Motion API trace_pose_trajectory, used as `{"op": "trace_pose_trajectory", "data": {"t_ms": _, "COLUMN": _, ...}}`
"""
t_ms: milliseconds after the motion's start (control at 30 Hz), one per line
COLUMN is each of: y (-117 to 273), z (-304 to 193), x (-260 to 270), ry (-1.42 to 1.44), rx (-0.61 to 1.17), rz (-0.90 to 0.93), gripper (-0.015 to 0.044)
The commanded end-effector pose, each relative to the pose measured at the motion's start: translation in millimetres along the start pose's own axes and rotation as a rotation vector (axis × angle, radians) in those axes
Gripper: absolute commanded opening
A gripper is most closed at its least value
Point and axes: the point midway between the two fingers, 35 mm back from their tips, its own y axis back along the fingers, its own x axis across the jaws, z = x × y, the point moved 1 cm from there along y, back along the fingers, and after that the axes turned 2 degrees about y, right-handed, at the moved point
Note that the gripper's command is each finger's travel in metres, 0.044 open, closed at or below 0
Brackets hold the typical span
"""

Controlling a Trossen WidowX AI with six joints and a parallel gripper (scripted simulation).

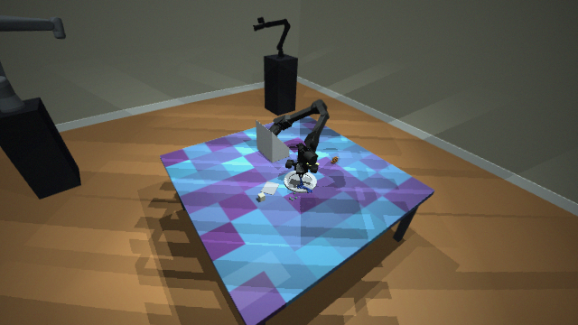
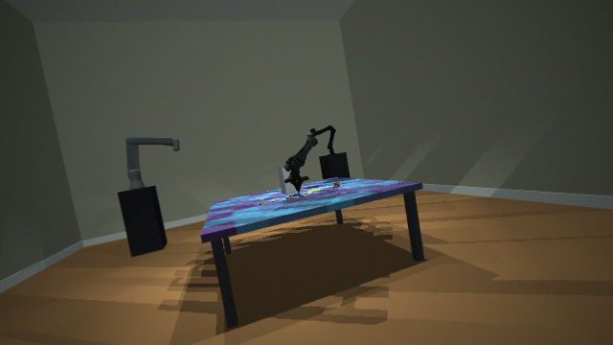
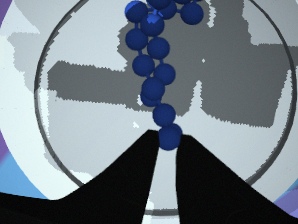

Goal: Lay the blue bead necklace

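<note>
The round white bead board lies on the table, its thin dark groove ring showing in the wrist view. My gripper points down over the board and is shut on an end bead of the blue necklace. The blue bead necklace runs away from the fingertips in two close strands to a bunch at the top of the wrist view, partly out of frame. In the top view it reaches the board's near edge. The held bead is inside the ring; its height is unclear.
An upright grey panel stands behind and left of the board. A white sheet and a cream block lie left. Small grey bits lie near the board's front. An orange-brown object lies behind right.
</note>
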Motion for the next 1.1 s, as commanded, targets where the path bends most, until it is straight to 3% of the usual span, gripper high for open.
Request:
{"op": "trace_pose_trajectory", "data": {"t_ms": 0, "y": -8, "z": -2, "x": -2, "ry": -0.007, "rx": 0.007, "rz": -0.003, "gripper": 0.0000}}
{"op": "trace_pose_trajectory", "data": {"t_ms": 1067, "y": -20, "z": -3, "x": -2, "ry": -0.007, "rx": 0.008, "rz": -0.002, "gripper": 0.0000}}
